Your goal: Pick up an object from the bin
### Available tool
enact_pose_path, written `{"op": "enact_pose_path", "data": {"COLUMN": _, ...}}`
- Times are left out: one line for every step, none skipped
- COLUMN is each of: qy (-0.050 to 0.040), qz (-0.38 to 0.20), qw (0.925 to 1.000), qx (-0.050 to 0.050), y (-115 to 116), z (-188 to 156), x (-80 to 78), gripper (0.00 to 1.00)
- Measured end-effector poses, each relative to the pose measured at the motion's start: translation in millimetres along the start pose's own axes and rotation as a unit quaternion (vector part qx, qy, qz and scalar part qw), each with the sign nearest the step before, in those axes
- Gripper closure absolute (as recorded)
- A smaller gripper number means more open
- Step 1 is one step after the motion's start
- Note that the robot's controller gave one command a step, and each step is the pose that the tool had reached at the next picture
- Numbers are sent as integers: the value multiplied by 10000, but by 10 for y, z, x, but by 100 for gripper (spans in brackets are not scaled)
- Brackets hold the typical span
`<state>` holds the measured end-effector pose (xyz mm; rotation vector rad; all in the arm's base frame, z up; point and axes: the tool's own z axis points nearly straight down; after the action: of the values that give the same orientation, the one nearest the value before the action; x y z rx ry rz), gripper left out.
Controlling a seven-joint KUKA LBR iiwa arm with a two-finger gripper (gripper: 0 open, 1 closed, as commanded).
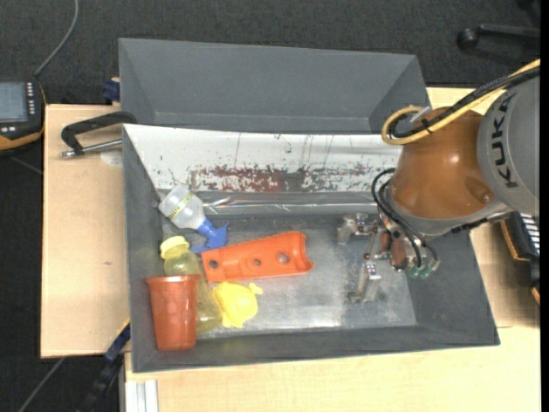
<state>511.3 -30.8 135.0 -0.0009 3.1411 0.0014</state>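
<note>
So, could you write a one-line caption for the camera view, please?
KUKA gripper over the right side of the bin, apart from the orange plastic piece and red cup at left.

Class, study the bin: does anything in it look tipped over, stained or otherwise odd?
Reddish-brown streaks mark the bin's back wall, like rust or scraping. A clear bottle with a blue cap lies on its side in the back left corner. Nothing looks spilled.

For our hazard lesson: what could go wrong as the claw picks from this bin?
The claw hangs over bare bin floor on the right; closing here would likely grab nothing. The red cup, yellow bottle and orange moulded piece crowd together at left, so reaching one may knock its neighbours.
</note>
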Motion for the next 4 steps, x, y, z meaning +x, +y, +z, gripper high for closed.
{"op": "enact_pose_path", "data": {"qy": -30, "qz": -274, "qw": 9996, "qx": -2, "y": 299, "z": 439, "x": -387, "gripper": 0}}
{"op": "enact_pose_path", "data": {"qy": 16, "qz": -29, "qw": 10000, "qx": -9, "y": 595, "z": 655, "x": -296, "gripper": 0}}
{"op": "enact_pose_path", "data": {"qy": -56, "qz": -877, "qw": 9961, "qx": -3, "y": 679, "z": 641, "x": -731, "gripper": 100}}
{"op": "enact_pose_path", "data": {"qy": -56, "qz": -879, "qw": 9961, "qx": -3, "y": 679, "z": 641, "x": -731, "gripper": 100}}
